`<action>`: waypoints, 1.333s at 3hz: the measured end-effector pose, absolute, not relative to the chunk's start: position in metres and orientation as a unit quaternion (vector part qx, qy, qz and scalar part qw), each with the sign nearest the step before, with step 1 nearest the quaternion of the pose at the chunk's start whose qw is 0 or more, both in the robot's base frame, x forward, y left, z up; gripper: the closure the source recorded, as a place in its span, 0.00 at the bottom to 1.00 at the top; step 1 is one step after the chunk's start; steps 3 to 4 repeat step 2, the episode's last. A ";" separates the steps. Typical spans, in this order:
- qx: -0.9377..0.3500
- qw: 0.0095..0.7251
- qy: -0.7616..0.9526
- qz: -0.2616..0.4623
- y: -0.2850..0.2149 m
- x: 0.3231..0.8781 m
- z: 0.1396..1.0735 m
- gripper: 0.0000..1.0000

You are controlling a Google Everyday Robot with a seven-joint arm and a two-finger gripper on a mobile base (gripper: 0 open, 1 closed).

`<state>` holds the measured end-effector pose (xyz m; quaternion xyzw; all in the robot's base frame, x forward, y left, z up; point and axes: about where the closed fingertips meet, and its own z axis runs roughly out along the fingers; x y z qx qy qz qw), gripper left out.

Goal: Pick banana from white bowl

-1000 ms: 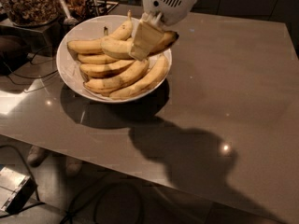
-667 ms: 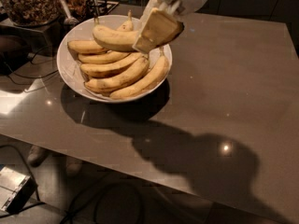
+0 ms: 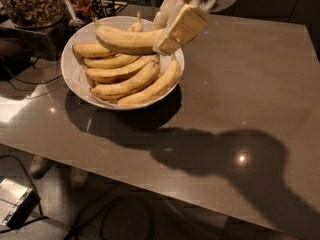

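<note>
The white bowl [image 3: 75, 79] stands at the table's far left and holds several yellow bananas. My gripper [image 3: 172, 26] reaches in from the top and is shut on the right end of the banana [image 3: 125, 40], a long thick curved one. The banana hangs level above the others in the bowl, its dark stem tip pointing left. The near finger [image 3: 182, 28] is a pale flat pad in front of the banana's end. The far finger shows behind it.
A clear jar of brown bits [image 3: 30, 4] stands at the top left with other clutter behind the bowl. The grey table [image 3: 240, 99] stretches right and toward me. Cables and a box [image 3: 15, 201] lie on the floor below the front edge.
The gripper has risen and moved a little right, lifting the banana up out of the pile. It now hangs above the other bananas instead of resting among them.
</note>
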<state>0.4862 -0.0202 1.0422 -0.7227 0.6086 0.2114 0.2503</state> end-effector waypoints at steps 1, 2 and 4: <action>-0.733 0.243 0.601 0.207 -0.031 0.499 1.027 1.00; -0.743 0.248 0.591 0.195 -0.041 0.504 1.019 1.00; -0.743 0.248 0.591 0.195 -0.041 0.504 1.019 1.00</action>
